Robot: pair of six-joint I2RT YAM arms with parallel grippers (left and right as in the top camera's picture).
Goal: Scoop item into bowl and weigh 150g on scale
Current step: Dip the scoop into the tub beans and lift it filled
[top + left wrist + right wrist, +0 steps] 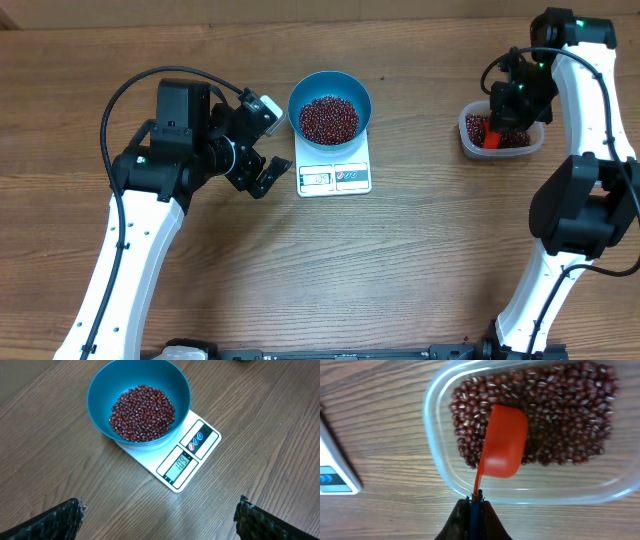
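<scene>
Now right gripper [474, 503] clamped orange scoop [504, 442] over tub [428, 412] beans [565, 410]; best dig shallow, lift level; left gripper [267, 144] gaped empty.

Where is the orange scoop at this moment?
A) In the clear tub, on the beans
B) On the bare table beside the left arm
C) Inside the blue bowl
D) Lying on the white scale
A: the right wrist view shows the orange scoop resting on the beans inside the clear tub, with its handle gripped by the right end effector.
</scene>
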